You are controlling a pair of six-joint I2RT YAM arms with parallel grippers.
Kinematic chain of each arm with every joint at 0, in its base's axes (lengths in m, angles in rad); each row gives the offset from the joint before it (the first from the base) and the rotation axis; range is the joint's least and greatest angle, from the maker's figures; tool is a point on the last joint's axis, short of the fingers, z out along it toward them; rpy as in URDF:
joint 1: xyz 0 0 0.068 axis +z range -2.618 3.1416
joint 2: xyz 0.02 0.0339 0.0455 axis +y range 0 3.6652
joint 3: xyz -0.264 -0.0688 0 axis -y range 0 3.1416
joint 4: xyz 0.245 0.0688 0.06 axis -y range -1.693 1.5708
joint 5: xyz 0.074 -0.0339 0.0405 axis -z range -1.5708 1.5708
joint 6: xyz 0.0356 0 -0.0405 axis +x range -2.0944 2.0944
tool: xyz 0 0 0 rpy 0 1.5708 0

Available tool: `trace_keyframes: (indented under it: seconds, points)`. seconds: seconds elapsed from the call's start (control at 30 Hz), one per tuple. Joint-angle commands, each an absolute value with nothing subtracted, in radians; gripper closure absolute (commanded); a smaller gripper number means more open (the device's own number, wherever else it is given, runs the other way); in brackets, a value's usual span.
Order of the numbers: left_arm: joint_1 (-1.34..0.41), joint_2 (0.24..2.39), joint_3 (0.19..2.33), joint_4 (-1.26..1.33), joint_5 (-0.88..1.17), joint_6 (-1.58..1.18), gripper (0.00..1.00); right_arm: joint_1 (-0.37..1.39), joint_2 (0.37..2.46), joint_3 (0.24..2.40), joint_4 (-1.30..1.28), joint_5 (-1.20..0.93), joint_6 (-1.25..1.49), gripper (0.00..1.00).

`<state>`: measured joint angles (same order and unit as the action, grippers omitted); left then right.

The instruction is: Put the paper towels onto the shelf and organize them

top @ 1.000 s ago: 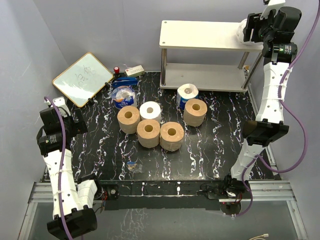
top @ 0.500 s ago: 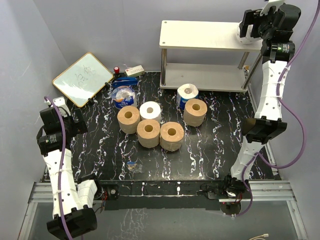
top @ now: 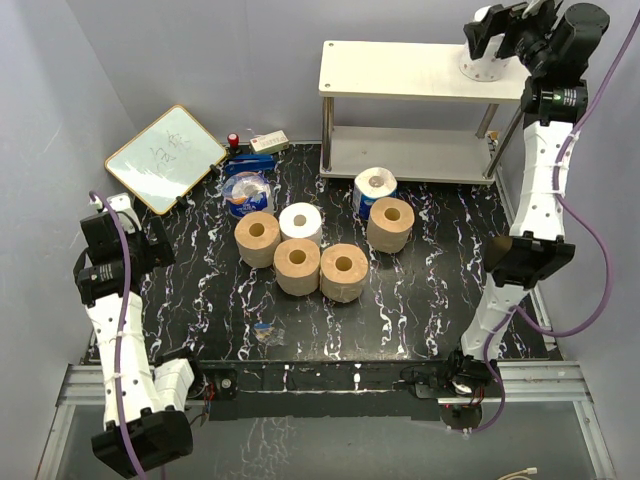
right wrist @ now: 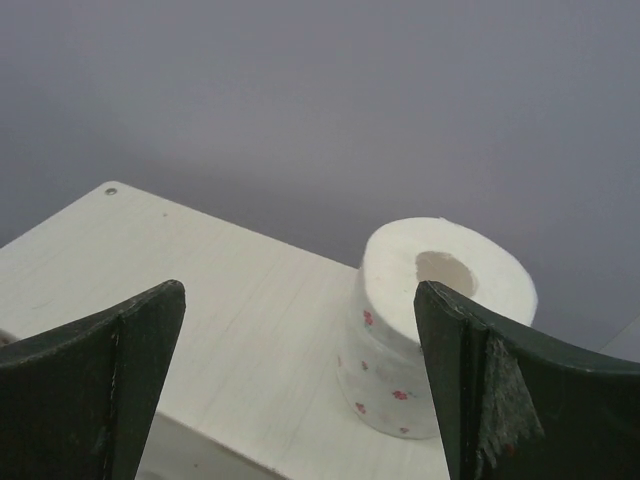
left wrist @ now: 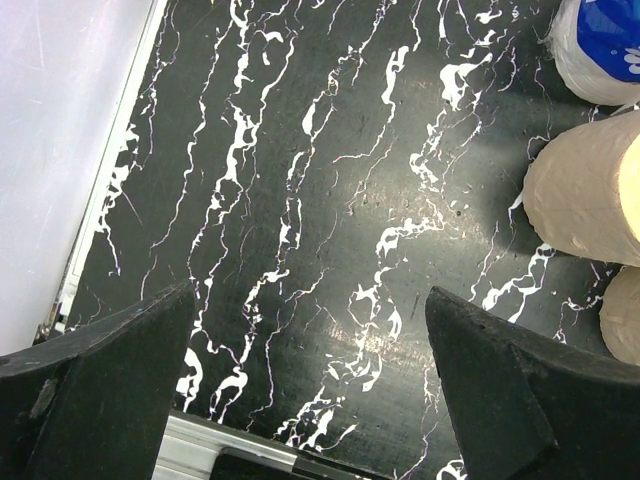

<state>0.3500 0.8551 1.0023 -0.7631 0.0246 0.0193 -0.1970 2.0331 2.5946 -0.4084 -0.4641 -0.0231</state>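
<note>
Upright on the top board of the shelf (right wrist: 200,300), right end, core up: dotted roll (right wrist: 440,320), close to the far edge (little margin there). Just short of it and a little above, right gripper (right wrist: 298,290) spread wide, touching nothing, holding nothing. Judged: placement done, retreat in hand. Pull back along the line of approach, no sideways swing until well clear. Soft and light by the look of it, easily tipped or nudged off the edge. Mind the board's rim on the way down.

Seven more on the worktop (top: 450,300): four tan rolls (top: 297,265), white roll (top: 300,222) bunched among three of them, blue-wrapped roll (top: 375,188) just beside the fourth, near the shelf's foot, another in blue wrapping at the back left. Take an outer one first, from above, one finger to each side. Set it beside the dotted roll and work leftward to save room.

Well above bare worktop at the left edge, left gripper (left wrist: 310,300) wide and empty, a tan roll near.
</note>
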Motion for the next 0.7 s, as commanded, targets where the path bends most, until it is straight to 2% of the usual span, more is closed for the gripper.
trace_keyframes:
  seconds: [0.0,0.13,0.23,0.33,0.47,0.67]
  points:
    - [0.364,0.841,1.014,-0.762,0.019,0.026,0.02,-0.149,1.847,2.515,-0.471,-0.674,-0.078,0.01]
    - [0.386,0.827,1.013,-0.762,0.024,0.026,0.02,-0.045,1.631,2.147,-0.926,-0.568,-0.540,0.02]
    - [0.388,0.829,1.012,-0.762,0.025,0.027,0.02,-0.043,1.465,1.755,-1.003,-0.469,-0.721,0.02]
    - [0.388,0.832,1.012,-0.762,0.028,0.028,0.02,-0.040,1.348,1.480,-1.052,-0.452,-0.865,0.02]
    - [0.388,0.840,1.013,-0.762,0.024,0.028,0.02,-0.013,1.337,1.324,-1.082,-0.477,-0.925,0.04]
    - [0.389,0.836,1.012,-0.761,0.016,0.025,0.02,0.139,1.434,1.366,-0.990,-0.485,-0.844,0.10]
